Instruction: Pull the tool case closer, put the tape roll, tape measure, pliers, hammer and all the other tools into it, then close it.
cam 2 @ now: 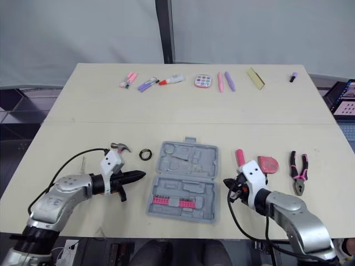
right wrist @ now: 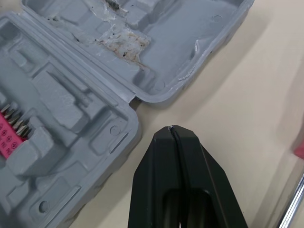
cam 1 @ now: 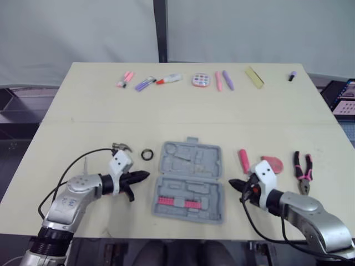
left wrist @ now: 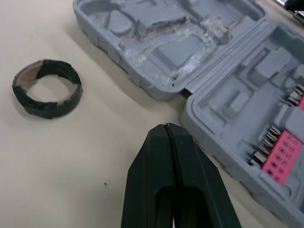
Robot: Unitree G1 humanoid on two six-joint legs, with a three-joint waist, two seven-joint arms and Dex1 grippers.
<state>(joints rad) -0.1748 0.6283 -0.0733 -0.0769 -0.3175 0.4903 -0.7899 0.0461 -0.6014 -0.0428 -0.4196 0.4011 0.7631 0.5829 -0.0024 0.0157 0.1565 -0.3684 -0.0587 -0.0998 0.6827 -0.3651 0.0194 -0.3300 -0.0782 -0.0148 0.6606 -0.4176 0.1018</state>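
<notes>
The open tool case (cam 1: 188, 180) sat between the arms, left gripper (cam 1: 146, 175) and right gripper (cam 1: 232, 183) both pinched shut on nothing, and the tape roll (left wrist: 50, 108) lay just beyond the left tips beside the case's lid, though the left arm was heading for the case's edge.

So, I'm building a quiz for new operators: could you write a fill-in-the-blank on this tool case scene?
1. The tool case lies ____, both halves facing up.
2. The tape roll lies on the robot's ____ side of the case.
3. The fingers of the left gripper and of the right gripper are ____, holding nothing.

Missing words: open; left; shut.
</notes>
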